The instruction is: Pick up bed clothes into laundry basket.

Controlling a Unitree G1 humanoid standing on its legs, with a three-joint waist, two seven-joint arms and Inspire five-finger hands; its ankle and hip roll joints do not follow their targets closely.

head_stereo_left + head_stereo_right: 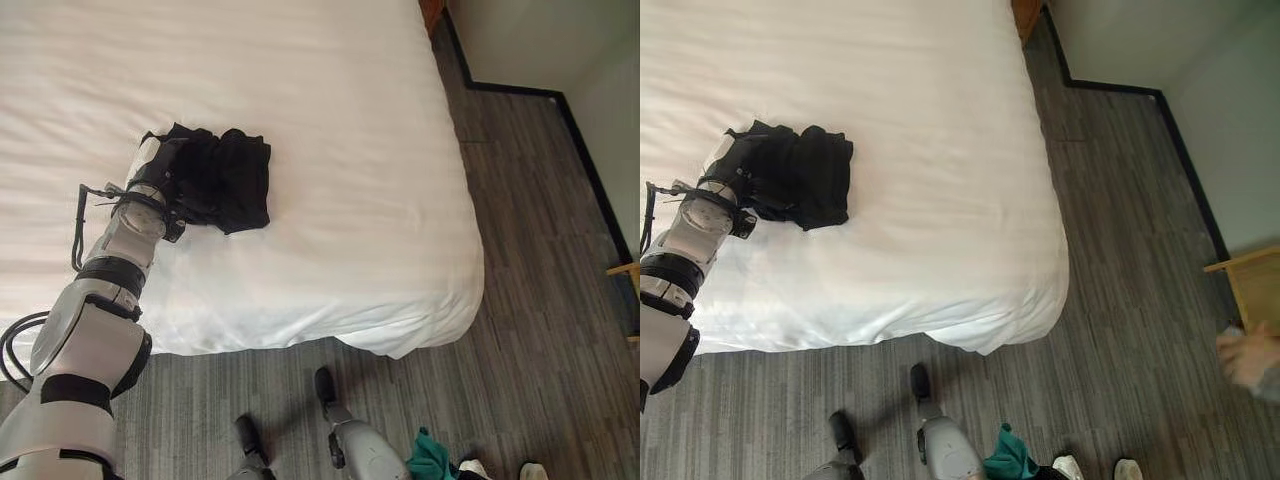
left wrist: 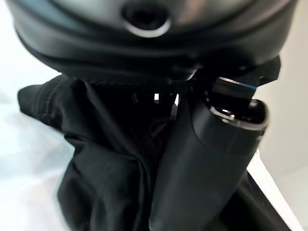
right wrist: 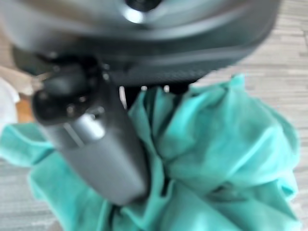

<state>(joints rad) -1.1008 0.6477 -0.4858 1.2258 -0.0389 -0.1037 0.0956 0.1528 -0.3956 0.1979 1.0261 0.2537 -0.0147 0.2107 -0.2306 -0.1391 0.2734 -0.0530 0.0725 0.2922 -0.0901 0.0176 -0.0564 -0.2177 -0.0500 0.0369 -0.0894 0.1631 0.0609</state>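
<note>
A black garment (image 1: 225, 178) lies bunched on the white bed (image 1: 340, 110), near its left front part. My left arm reaches in from the lower left, and my left hand (image 2: 202, 163) is buried in the garment's near edge. In the left wrist view its thumb presses into the gathered black cloth (image 2: 101, 163), which folds up against the palm. My right hand (image 3: 96, 144) hangs low over the floor with its thumb clamped across a crumpled teal cloth (image 3: 211, 159). That teal cloth (image 1: 430, 458) shows at the bottom of the eye views.
The bed's front edge and right corner (image 1: 440, 320) overhang a grey plank floor (image 1: 540, 300). A wall with dark skirting (image 1: 520, 90) runs at the far right. A wooden piece of furniture (image 1: 1250, 285) stands at the right. White shoes (image 1: 475, 468) show by the bottom edge.
</note>
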